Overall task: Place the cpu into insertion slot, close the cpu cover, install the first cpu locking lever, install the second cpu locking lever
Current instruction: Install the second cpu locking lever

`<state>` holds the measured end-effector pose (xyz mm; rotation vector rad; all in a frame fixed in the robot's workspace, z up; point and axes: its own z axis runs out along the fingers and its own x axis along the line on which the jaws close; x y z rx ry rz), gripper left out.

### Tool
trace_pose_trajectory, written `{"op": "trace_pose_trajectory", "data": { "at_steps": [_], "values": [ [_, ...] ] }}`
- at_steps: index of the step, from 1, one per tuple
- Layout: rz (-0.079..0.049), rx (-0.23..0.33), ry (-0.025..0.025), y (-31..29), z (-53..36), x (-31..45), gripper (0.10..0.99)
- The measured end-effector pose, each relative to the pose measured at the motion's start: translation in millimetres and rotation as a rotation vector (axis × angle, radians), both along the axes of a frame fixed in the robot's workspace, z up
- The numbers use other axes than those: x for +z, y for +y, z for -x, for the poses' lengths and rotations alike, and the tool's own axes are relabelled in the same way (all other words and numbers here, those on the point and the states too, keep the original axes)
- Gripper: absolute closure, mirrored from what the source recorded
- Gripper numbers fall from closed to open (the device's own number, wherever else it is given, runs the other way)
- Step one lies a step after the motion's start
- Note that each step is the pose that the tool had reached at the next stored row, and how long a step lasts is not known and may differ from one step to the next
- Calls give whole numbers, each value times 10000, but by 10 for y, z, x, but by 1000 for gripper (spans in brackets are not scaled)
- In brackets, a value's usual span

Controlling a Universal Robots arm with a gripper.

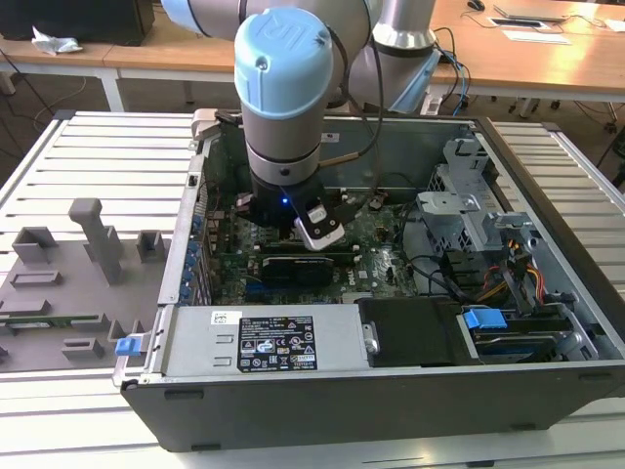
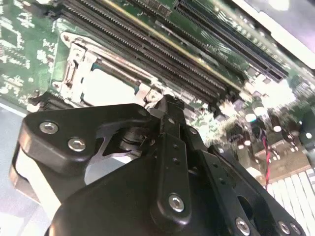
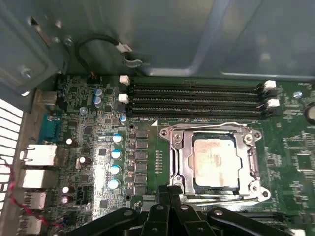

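One arm reaches down into an open computer case [image 1: 391, 391] in the exterior view, its pale blue joint cap above the motherboard [image 1: 371, 234]. The case lies on a slatted white table [image 1: 88, 156], with a grey fixture tray [image 1: 68, 283] toward the exterior view's left.

In the second wrist view the black gripper [image 2: 165, 101] has its jaws drawn fully together, their tips meeting at one edge of the cpu cover [image 2: 81, 64]. Whether anything is pinched between them I cannot tell. The cpu [image 2: 106, 88] shows as a pale, bright square through the cover's window, beside long black memory slots [image 2: 162, 44].

In the first wrist view the cpu [image 3: 215, 158] lies flat inside the insertion slot [image 3: 189, 179], its top face silver-grey with a smudged, faintly tan sheen. The cpu cover [image 3: 179, 160] is a thin silver frame lying down around the chip, its square window leaving the metal face bare, with a thin wire lever along the far edge. The gripper [image 3: 170, 189] sits at the near edge of the frame, jaw tips together and just touching it. Four memory slots [image 3: 197, 101] run beyond the socket, and blue-topped capacitors [image 3: 116, 155] stand in a column beside it.
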<state>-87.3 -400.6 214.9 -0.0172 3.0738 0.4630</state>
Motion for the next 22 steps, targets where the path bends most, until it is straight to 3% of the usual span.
{"op": "trace_pose_trajectory", "data": {
  "at_steps": [2,5,9,13,17,22],
  "values": [
    [140,-14,-1,1,-1,32,980],
    [169,-26,1,-5,-34,34,980],
    [164,-27,10,-34,-187,34,980],
    [182,-28,59,-35,-343,34,980],
    [397,-31,64,39,-381,34,980],
    [755,-32,67,158,-419,34,980]
  ]
}}
